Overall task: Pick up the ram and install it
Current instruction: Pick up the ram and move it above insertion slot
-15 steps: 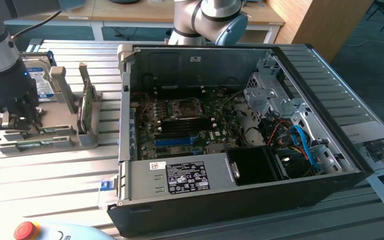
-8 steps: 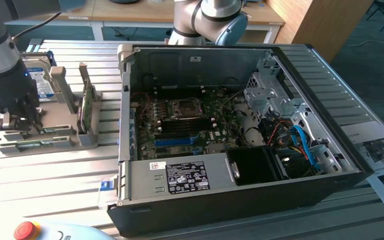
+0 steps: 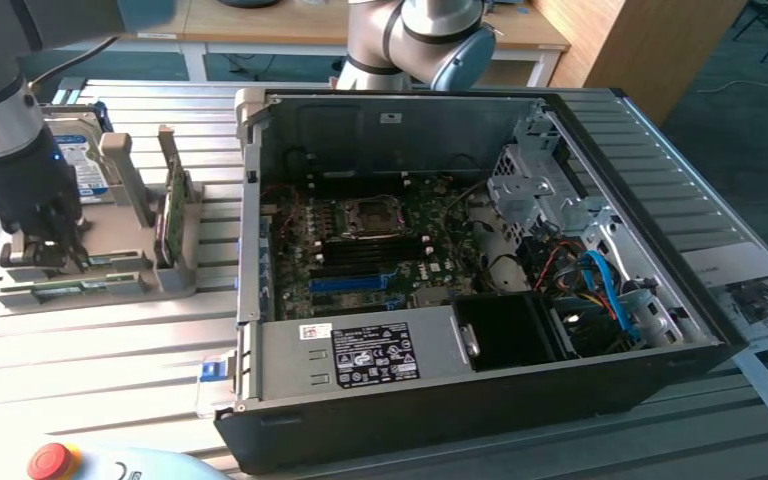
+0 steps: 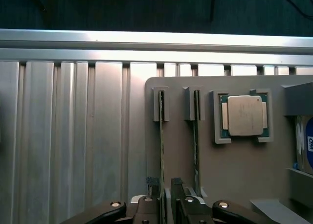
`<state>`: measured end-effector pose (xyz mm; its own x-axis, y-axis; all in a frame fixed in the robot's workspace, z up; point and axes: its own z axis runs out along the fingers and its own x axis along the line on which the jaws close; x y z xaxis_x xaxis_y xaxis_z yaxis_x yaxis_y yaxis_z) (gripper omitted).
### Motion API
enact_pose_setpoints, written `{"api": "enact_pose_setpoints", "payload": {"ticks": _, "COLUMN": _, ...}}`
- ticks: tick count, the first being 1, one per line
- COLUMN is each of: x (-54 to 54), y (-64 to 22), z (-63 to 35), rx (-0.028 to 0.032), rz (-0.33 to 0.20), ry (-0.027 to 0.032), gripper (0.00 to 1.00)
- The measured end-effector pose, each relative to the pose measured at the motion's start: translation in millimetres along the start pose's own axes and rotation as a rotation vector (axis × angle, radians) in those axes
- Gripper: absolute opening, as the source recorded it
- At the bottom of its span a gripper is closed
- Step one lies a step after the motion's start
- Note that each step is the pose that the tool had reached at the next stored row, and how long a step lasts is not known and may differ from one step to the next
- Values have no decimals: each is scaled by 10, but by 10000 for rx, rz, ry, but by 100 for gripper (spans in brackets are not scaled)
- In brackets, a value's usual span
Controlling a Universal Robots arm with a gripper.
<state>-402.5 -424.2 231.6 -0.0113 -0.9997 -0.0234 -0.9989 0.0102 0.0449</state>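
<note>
Only the WD on the hard drive can be read. The black label (image 3: 375,355) on the power-supply housing carries white print too small to make out, and a white sticker (image 3: 315,331) beside it bears a red mark. The hard drive (image 3: 87,175) shows a blue label, cut off by the arm in the exterior view.

The ram (image 4: 162,155) – a thin green stick seen edge-on – is seated in a slot of the grey moulded holder (image 4: 176,97). A second stick (image 4: 196,150) is slotted just beside it, and a square metal-capped processor (image 4: 243,115) is nested in its own recess beyond that. The holder is set on a ribbed aluminium surface (image 3: 64,360), at nine o'clock from the open black computer case (image 3: 491,395). A broader green expansion card (image 3: 173,215) is stood upright in the holder on the side nearer the case.

The end effector (image 4: 164,197) is lowered over the ram with its fingers apart – one on each side of the stick, a gap visible at one side. Their tips are down at the holder.

At seven o'clock from the case a red button (image 3: 51,460) is partly cropped. Printed sheets (image 3: 758,300) are laid at three o'clock.
</note>
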Motion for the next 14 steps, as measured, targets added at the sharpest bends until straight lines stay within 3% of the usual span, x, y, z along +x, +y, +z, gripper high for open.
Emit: {"api": "enact_pose_setpoints", "payload": {"ticks": 14, "x": 3, "y": -5, "z": 106, "rx": -1, "rz": 0, "ry": 0, "gripper": 24}}
